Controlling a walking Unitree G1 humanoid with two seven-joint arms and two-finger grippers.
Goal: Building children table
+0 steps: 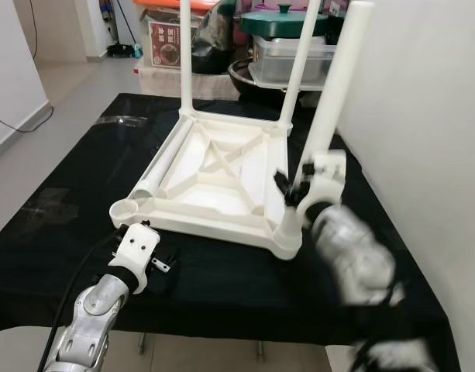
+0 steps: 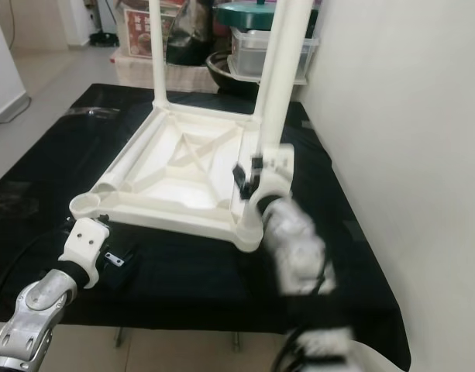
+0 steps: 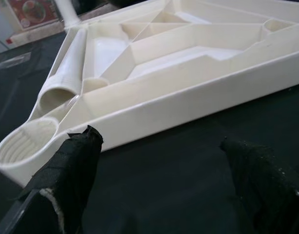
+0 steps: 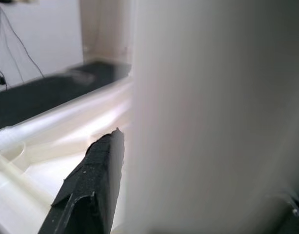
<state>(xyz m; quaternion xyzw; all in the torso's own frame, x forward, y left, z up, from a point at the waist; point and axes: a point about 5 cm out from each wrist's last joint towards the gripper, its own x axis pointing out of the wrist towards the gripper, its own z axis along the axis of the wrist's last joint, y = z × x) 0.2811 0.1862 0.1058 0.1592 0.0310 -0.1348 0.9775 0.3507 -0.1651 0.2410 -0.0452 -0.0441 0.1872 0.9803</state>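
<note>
A white plastic children's table [image 1: 214, 174] lies upside down on a black-covered table [image 1: 74, 194]. Three white legs stand in its corners: back left [image 1: 186, 54], back right [image 1: 302, 62] and front right [image 1: 335, 93]. A loose fourth leg [image 1: 164, 166] lies inside the frame along its left side. The front-left socket [image 3: 25, 141] is empty. My right gripper [image 1: 294, 187] is shut on the front-right leg just above its socket; one black finger [image 4: 93, 187] presses the leg. My left gripper [image 3: 161, 170] rests open on the black cloth, just in front of the empty socket.
A white wall [image 1: 423, 116] stands close on the right. Behind the table are a green pot lid [image 1: 283, 19], a clear plastic box [image 1: 293, 51] and a red carton [image 1: 167, 39]. The black table's front edge [image 1: 222, 333] is close to me.
</note>
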